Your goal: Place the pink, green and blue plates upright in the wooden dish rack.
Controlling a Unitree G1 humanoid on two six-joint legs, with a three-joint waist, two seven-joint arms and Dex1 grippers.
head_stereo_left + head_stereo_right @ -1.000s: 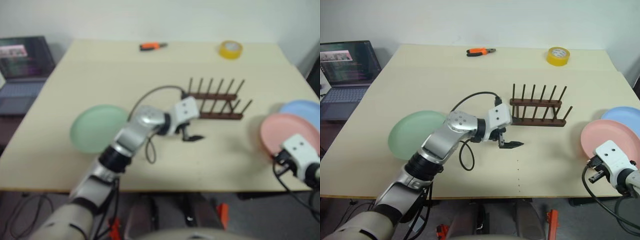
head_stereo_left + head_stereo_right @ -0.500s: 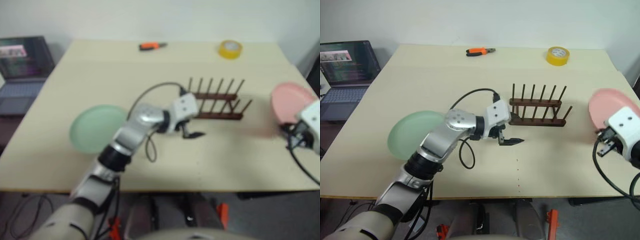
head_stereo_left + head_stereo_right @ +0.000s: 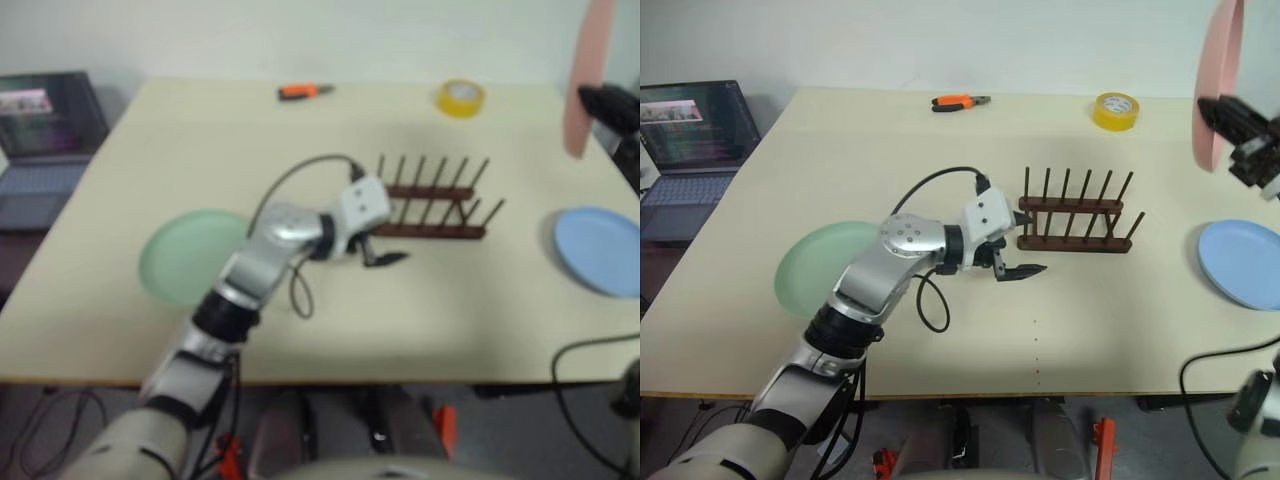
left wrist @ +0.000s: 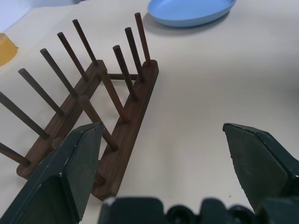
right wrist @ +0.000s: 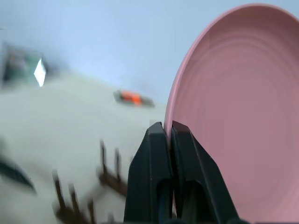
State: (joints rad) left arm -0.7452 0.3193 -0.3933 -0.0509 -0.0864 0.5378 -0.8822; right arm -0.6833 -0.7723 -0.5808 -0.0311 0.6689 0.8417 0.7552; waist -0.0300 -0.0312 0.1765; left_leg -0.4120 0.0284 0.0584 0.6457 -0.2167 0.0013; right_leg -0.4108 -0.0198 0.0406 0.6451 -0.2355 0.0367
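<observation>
Pale wall stood behind a broad cream table (image 3: 840, 160), with one open laptop (image 3: 690, 130) off its left edge. On the right, the right gripper (image 5: 169, 135) was raised well above the table, its two black fingers pressed together on the rim of the pink plate (image 3: 1218, 85), which stood on edge in the air, above and to the right of the wooden dish rack (image 3: 1075, 225). One rack stood near the table's middle, no plate in it. The left gripper (image 3: 1018, 268) hovered just beside the rack's near left end, its fingers spread wide with nothing between them. Three plates in all: the pink one held aloft, one blue plate (image 3: 1245, 262) flat at the right edge, one green plate (image 3: 825, 265) flat at the left, partly under the left arm. One yellow tape roll (image 3: 1115, 110) and one orange-handled tool (image 3: 960, 102) lay at the far edge.
</observation>
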